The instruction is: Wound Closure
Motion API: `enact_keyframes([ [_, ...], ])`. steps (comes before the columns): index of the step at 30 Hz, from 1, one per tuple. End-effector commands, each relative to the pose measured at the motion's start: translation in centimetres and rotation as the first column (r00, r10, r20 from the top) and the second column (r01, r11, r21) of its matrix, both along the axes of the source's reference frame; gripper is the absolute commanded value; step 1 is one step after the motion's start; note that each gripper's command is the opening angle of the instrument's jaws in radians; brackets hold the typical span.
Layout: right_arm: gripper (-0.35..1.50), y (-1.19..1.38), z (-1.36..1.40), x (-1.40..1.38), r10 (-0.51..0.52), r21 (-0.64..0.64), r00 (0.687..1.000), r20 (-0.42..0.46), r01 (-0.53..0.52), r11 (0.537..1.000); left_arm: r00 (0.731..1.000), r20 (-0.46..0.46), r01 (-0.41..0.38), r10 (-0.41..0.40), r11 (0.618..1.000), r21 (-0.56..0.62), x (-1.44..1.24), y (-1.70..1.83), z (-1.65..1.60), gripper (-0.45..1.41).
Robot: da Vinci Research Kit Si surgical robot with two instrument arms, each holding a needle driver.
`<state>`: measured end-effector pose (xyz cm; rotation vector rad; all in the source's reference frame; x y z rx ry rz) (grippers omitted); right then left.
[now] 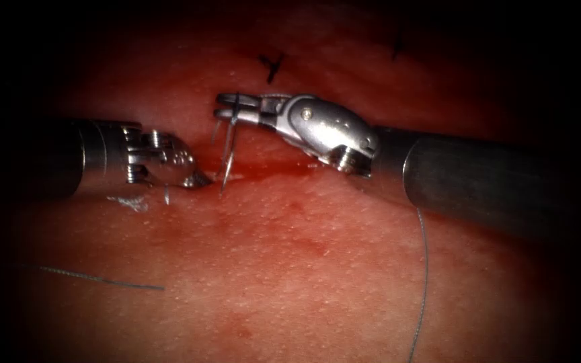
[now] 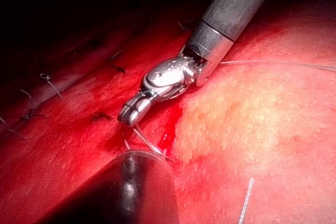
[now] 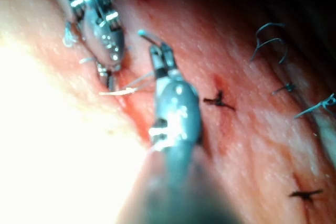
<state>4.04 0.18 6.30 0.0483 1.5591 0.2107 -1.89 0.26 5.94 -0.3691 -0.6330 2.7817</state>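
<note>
My right tool (image 1: 226, 107) reaches in from the right and has its jaws slightly parted, with thread looped around them. The thread hangs down from the jaws toward the cut (image 1: 250, 176). My left tool (image 1: 200, 180) lies on the left side of the cut, shut, with its tips pressed against the tissue edge beside the thread. The left wrist view shows the right tool (image 2: 128, 114) with the thread (image 2: 149, 145) below it. The right wrist view shows the right tool (image 3: 160, 56), the thread (image 3: 131, 85) and the left tool (image 3: 106, 77).
Thread (image 1: 423, 282) trails down from under the right shaft, and another strand (image 1: 102, 279) lies on the tissue at lower left. Tied stitches (image 1: 272, 65) sit farther along the cut. Red fluid (image 2: 165, 129) wets the wound.
</note>
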Motion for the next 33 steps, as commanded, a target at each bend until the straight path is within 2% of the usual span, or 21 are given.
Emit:
enact_keyframes([
  [1, -0.35, 0.09, 0.06, 0.07, 0.006, -0.010, 1.000, 0.003, -0.006, 1.000, 1.000, 0.002, 0.001, -0.001, 1.000, -0.002, -0.07, 0.04, 0.03, -0.03],
  [10, -0.35, 0.13, 0.10, 0.06, 0.045, -0.050, 0.999, 0.013, -0.044, 0.998, 1.000, 0.000, 0.002, -0.002, 1.000, -0.002, -0.10, -0.04, -0.07, -0.01],
  [19, -0.35, -0.02, 0.18, 0.21, 0.026, -0.077, 0.999, 0.044, -0.023, 0.997, 1.000, 0.007, 0.003, -0.003, 1.000, -0.014, -0.13, 0.06, -0.32, -0.01],
  [33, -0.35, -0.15, 0.13, 0.37, -0.014, -0.081, 0.998, 0.057, 0.019, 0.997, 1.000, 0.019, 0.020, -0.019, 0.999, -0.030, -0.10, 0.05, -0.38, 0.02],
])
